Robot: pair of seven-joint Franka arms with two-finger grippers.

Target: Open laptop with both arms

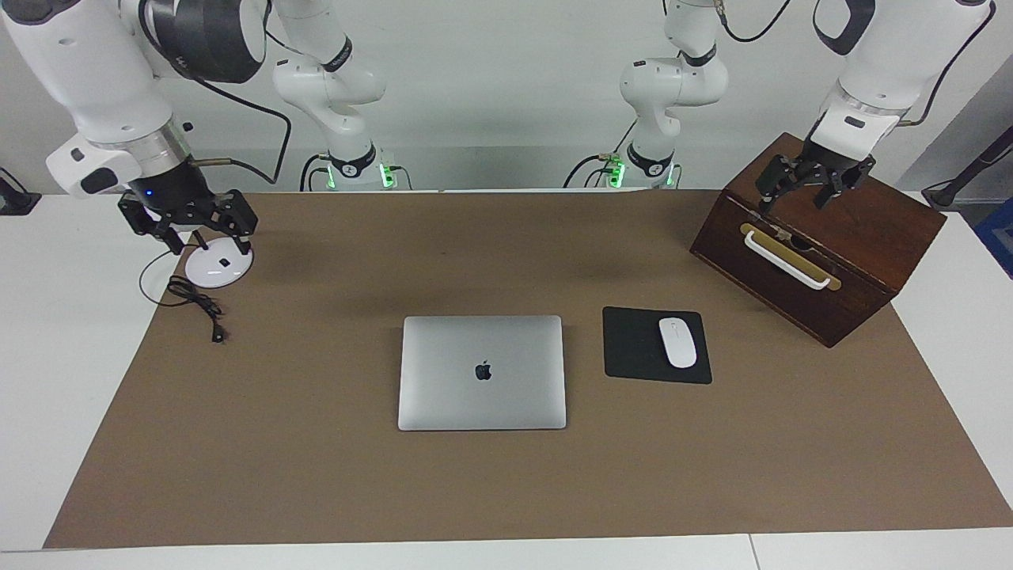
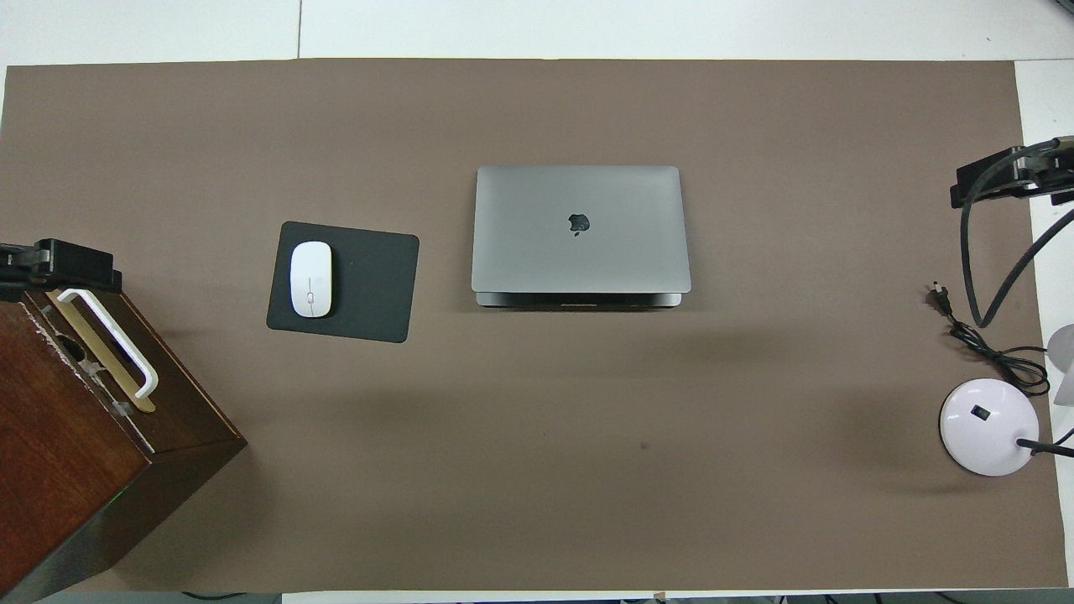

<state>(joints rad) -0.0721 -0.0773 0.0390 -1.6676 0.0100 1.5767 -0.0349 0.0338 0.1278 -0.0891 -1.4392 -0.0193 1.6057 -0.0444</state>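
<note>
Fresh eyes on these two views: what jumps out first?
The closed silver laptop lies flat mid-mat, logo up, untouched. Beside it, toward the left arm's end, a white mouse rests on a black mouse pad. Both arms are parked apart: the left claw hangs open over the wooden box, the right claw open on the same side as the white lamp base.

Wooden box (image 2: 75,470) at the left arm's end is cut off by the overhead view's edge and corner. Lamp base (image 1: 218,267) partly hidden behind the right gripper (image 1: 192,229). Both arms' upper links run out of frame.
</note>
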